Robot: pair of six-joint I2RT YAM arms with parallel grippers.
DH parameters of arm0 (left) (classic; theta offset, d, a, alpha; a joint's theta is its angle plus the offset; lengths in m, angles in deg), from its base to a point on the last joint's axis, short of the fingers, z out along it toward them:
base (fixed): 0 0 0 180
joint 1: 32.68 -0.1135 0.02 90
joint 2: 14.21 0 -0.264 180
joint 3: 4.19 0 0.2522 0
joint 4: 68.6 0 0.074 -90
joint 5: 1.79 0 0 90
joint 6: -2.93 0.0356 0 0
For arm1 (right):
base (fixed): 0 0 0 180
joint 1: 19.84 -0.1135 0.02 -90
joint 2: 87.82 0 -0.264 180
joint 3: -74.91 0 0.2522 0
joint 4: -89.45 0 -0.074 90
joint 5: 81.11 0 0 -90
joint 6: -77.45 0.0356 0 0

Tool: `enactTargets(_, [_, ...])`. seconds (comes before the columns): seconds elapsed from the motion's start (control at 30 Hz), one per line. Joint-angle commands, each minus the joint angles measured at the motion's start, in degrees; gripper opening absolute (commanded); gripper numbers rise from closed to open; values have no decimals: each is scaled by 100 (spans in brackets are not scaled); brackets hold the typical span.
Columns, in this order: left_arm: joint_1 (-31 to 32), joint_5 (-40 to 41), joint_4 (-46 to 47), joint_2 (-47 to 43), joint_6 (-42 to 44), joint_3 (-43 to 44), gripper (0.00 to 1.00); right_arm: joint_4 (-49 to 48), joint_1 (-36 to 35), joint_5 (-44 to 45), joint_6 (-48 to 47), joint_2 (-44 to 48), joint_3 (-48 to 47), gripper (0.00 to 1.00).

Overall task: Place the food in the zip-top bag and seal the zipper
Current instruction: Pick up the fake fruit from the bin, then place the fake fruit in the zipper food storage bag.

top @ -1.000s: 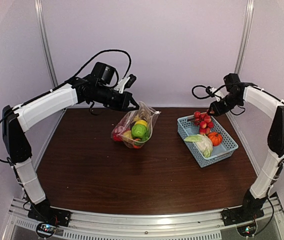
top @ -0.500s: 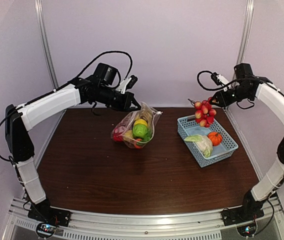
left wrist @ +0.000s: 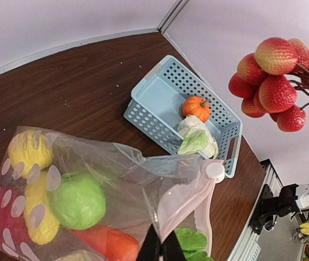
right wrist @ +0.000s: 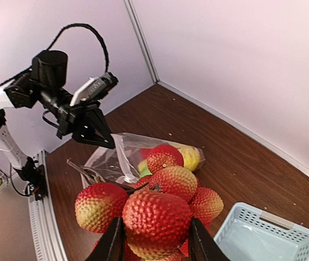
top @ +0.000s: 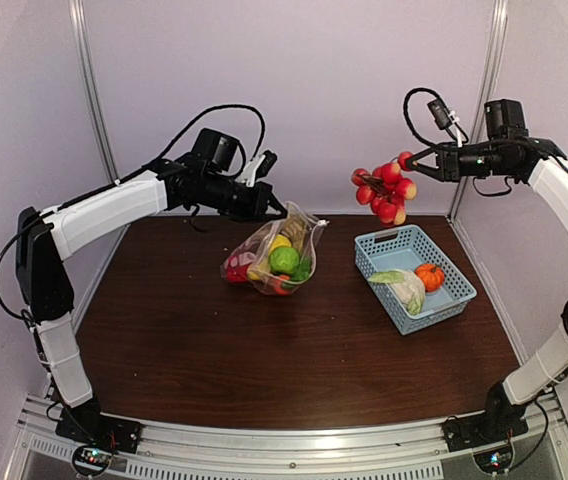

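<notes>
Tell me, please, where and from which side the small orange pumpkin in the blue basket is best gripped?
Grip the pumpkin across its round body, straight down from above. The basket walls block any side approach, and the cabbage lies close on one side, so the fingers should probably close across the other axis.

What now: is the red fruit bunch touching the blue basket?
Apart. In the left wrist view the red fruit bunch hangs in the air with bare wall between it and the blue basket; the right gripper holds it.
</notes>
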Motion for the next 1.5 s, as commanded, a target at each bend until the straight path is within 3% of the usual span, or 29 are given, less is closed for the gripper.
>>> enactTargets(0.0, [-7, -100, 354, 100, -162, 187, 0, -1333, -177, -1238, 1251, 78, -69, 16])
enactTargets(0.23, [-7, -183, 536, 132, -344, 144, 0, -5521, -541, -1949, 4685, 36, 624, 16])
enactTargets(0.33, [-7, -232, 605, 143, -418, 157, 0, -6016, -776, -2001, 5151, -128, 580, 15])
enactTargets(0.67, [-35, -261, 616, 136, -537, 338, 0, -6053, -1741, -2041, 5129, -447, 734, 15])
enactTargets(1.0, [-113, -781, 991, -152, -1082, 367, 0, -5889, -1900, -2046, 4716, -640, 1280, 15])
enactTargets(1.27, [-113, -964, 1393, -380, -1445, 207, 0, -4469, -1955, -1758, 3408, -1083, 1473, 15])
enactTargets(1.47, [-126, -866, 1436, -513, -1489, 135, 0, -2419, -2031, -1313, 1793, -1306, 996, 14])
